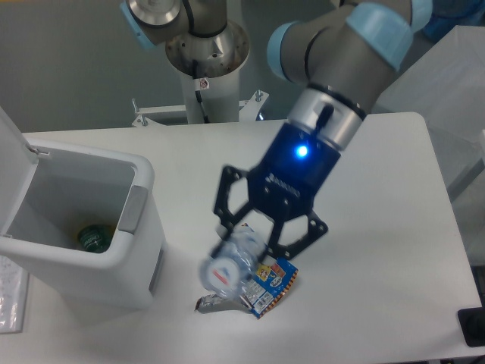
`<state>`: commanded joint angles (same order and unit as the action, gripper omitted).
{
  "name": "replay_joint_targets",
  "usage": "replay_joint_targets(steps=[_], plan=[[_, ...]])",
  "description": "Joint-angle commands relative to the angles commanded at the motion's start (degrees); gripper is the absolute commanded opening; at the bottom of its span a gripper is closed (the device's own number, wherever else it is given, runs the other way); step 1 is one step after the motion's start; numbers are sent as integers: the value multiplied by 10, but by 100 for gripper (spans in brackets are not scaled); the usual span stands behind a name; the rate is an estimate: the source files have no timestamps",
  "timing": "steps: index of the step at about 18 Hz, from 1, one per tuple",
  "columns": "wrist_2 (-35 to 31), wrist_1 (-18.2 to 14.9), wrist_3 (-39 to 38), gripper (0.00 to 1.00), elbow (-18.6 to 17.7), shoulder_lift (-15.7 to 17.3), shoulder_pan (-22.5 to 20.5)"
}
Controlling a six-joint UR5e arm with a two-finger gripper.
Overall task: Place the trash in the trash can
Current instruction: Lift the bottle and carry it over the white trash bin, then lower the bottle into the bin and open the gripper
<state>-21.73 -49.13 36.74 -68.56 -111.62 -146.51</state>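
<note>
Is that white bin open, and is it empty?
Open and not empty. The bin's lid is swung back, and a green item lies at the bottom.

Illumination even, overhead, slightly cool. The white worktop (379, 189) is bright without glare. Soft shadows lie beneath the arm and beside the trash can (91, 250). The crushed bottle (227, 265) and fingers (227, 199) are motion-blurred; background soft, resolution low.
</note>
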Motion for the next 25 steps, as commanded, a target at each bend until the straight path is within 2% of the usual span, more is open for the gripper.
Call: replay_joint_targets(steps=[3, 7, 10, 16, 20, 23, 25], plan=[[31, 1, 0, 45, 0, 4, 7], [41, 12, 1, 45, 4, 8, 31], [41, 13, -1, 45, -10, 10, 61], [41, 14, 3, 45, -104, 75, 103], [40, 15, 8, 45, -126, 81, 111], [36, 40, 25, 45, -157, 77, 113], [35, 47, 63, 45, -184, 76, 121]])
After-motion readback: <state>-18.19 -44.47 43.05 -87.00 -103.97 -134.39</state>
